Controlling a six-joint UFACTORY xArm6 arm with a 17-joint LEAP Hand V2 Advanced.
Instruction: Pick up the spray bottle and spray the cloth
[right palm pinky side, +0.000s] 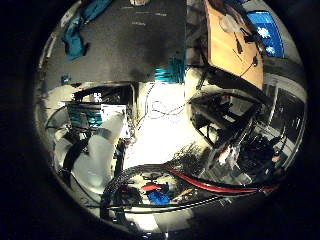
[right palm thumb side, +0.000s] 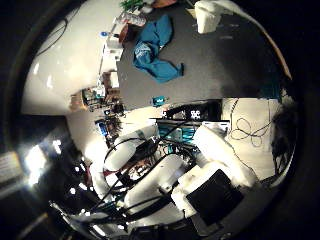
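Note:
A crumpled teal cloth (right palm thumb side: 155, 50) lies on the dark table top (right palm thumb side: 225, 65), far below my palm. Beside the table's edge past the cloth stands a clear bottle-like thing (right palm thumb side: 132, 19), too small to make out as the spray bottle. Only one white finger of my hand (right palm thumb side: 210, 17) shows at the view's rim; it is relaxed, with nothing held in front of the palm. The little finger side view shows the same cloth (right palm pinky side: 75, 35) at the upper left.
The arm's white links (right palm thumb side: 160, 175) and its base fill the space beside the table. A wooden desk (right palm pinky side: 235, 50), a blue screen (right palm pinky side: 265, 27), a black frame (right palm pinky side: 225, 115) and floor clutter (right palm pinky side: 160, 192) lie beyond the table's edge.

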